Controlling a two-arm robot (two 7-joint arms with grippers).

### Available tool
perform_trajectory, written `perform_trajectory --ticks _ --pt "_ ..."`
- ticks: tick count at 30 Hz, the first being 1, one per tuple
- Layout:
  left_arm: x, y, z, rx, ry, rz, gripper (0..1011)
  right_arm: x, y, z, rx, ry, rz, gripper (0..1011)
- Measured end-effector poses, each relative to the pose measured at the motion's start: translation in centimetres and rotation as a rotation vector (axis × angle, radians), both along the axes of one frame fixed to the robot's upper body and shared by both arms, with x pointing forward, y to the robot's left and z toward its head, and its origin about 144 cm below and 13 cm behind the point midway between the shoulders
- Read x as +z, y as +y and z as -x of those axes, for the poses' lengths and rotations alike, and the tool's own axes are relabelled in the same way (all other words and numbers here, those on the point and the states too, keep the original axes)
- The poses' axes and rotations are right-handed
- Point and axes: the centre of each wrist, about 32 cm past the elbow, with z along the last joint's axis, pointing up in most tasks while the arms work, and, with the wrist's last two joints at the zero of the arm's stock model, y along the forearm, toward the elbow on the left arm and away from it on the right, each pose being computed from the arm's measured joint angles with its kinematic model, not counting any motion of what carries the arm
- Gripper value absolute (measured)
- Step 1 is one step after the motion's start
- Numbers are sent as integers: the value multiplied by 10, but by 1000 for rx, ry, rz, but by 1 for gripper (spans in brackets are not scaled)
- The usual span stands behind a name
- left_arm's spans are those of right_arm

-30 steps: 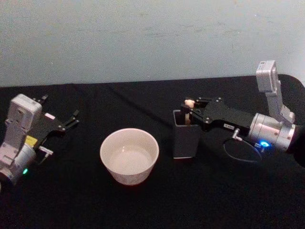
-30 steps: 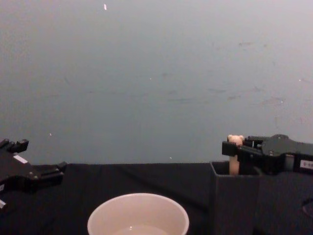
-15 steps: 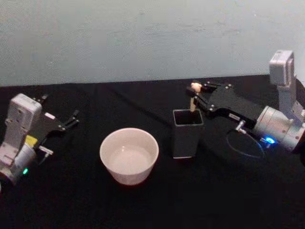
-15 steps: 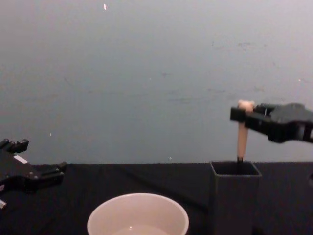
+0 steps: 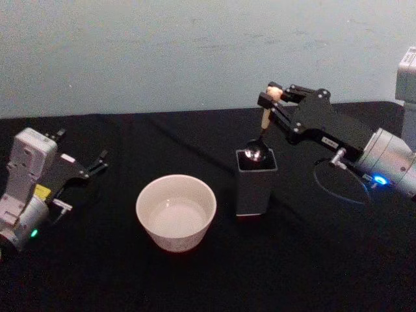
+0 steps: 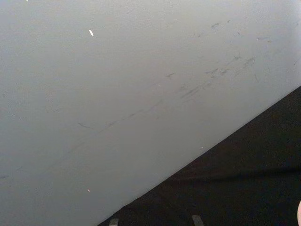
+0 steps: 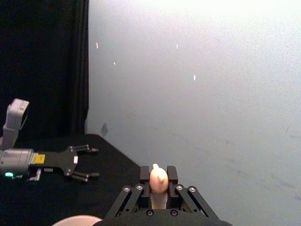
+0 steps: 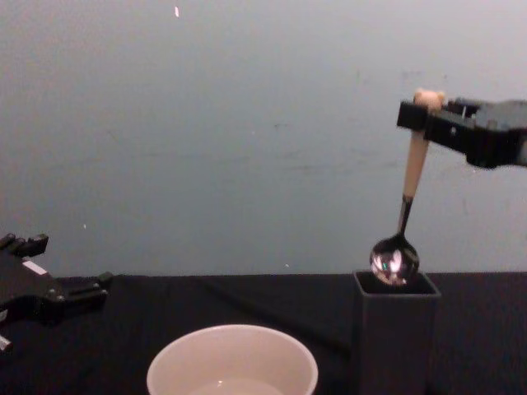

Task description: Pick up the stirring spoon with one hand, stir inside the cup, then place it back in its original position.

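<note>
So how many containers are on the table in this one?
2: the cream cup front-centre, and the dark grey holder just to its right, beneath the stirring spoon.

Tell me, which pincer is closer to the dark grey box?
The right. The right pincer hangs just above the box, holding the spoon whose bowl is at its mouth. The left pincer rests open far off, beyond the cup.

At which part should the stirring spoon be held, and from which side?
Grip the stirring spoon at its handle under the bear knob, from the robot's right, as the right hand does: it hangs nearly upright, bowl at the holder's mouth.
</note>
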Motion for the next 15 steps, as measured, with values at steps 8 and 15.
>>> perform_trajectory --ticks 8,15 --pt "0 0 0 0 0 0 1001 7 10 -2 -11 -33 -6 214" --pt "0 0 0 0 0 0 1001 8 28 -7 -8 -33 -26 214"
